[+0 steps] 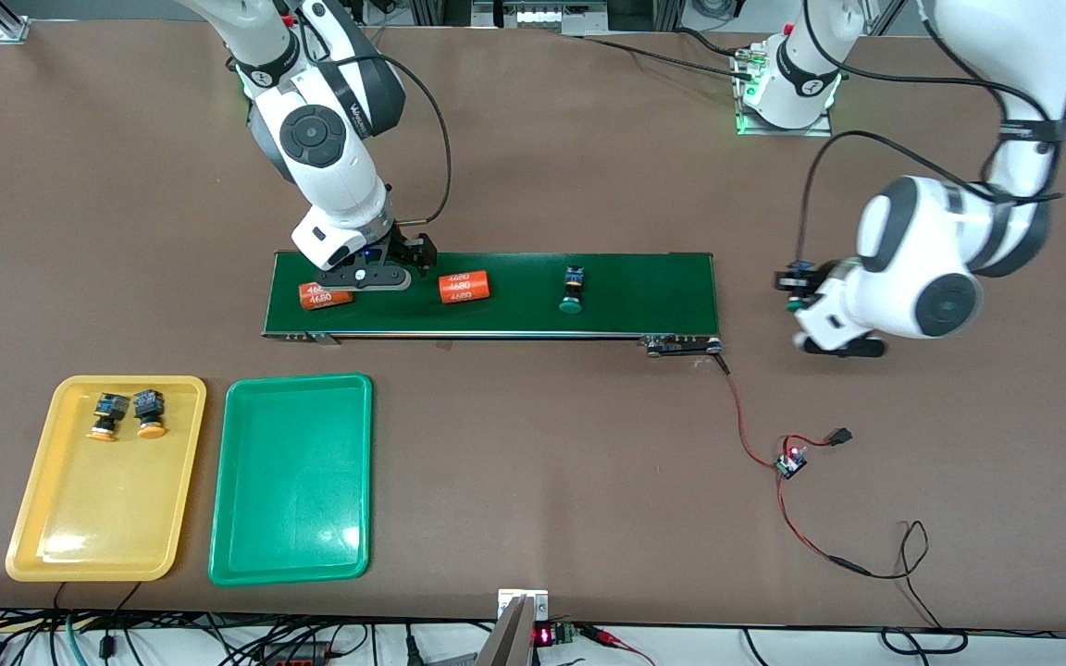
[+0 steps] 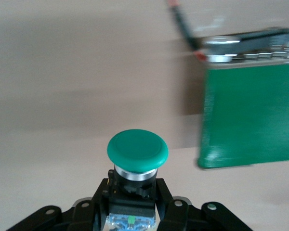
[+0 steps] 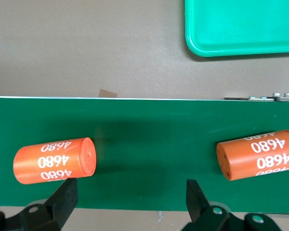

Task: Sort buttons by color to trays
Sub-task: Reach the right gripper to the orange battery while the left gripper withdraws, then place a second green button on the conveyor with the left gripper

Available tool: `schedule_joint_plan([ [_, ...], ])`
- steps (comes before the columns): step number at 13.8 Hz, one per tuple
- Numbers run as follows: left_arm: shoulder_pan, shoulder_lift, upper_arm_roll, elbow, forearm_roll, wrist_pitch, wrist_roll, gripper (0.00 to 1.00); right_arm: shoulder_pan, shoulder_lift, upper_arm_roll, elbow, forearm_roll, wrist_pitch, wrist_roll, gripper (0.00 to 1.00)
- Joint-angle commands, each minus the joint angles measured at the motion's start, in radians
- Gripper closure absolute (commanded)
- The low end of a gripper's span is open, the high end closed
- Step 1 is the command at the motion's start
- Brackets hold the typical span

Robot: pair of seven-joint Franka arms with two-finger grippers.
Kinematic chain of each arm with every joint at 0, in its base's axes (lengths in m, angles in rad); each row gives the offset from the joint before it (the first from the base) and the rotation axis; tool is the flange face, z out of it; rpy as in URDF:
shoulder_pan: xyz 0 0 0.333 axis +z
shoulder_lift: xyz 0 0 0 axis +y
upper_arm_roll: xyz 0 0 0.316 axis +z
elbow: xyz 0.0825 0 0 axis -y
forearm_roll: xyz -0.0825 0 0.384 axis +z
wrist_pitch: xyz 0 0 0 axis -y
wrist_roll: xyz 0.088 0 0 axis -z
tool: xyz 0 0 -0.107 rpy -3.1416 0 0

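My left gripper point(image 1: 797, 289) point(image 2: 133, 192) is shut on the black-and-blue body of a green-capped button point(image 2: 137, 151) point(image 1: 799, 302). It holds the button over bare table just off the belt's end at the left arm's end. Another green-capped button point(image 1: 573, 289) lies on the belt. Two orange-capped buttons point(image 1: 105, 416) point(image 1: 150, 413) lie in the yellow tray point(image 1: 105, 499). Beside that tray the green tray point(image 1: 292, 481) point(image 3: 241, 29) holds nothing. My right gripper point(image 1: 376, 270) point(image 3: 130, 202) hangs open over the belt, between two orange cylinders, with nothing in it.
The dark-green conveyor belt point(image 1: 644, 287) point(image 2: 250, 115) point(image 3: 149, 139) carries two orange "4680" cylinders point(image 1: 325, 296) point(image 1: 464, 287) point(image 3: 55, 160) point(image 3: 258, 155). A red-and-black wire runs from the belt's end to a small circuit board point(image 1: 790, 462) on the table.
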State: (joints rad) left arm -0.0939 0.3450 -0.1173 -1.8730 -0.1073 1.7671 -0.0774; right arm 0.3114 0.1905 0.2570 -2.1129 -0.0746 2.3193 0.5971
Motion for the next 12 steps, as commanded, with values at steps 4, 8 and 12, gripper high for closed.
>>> schedule_joint_plan([
  [4, -0.024, 0.100, -0.126, 0.034, -0.069, 0.165, -0.140, 0.88, 0.000, -0.009, -0.002, -0.002, -0.011, -0.001, 0.009, 0.00],
  [8, -0.059, 0.137, -0.139, 0.032, -0.069, 0.210, -0.176, 0.83, 0.000, -0.011, -0.002, -0.004, -0.011, -0.001, 0.007, 0.00],
  [12, -0.058, 0.138, -0.154, 0.041, -0.069, 0.198, -0.194, 0.00, 0.000, -0.013, -0.002, -0.005, -0.013, -0.009, 0.007, 0.00],
])
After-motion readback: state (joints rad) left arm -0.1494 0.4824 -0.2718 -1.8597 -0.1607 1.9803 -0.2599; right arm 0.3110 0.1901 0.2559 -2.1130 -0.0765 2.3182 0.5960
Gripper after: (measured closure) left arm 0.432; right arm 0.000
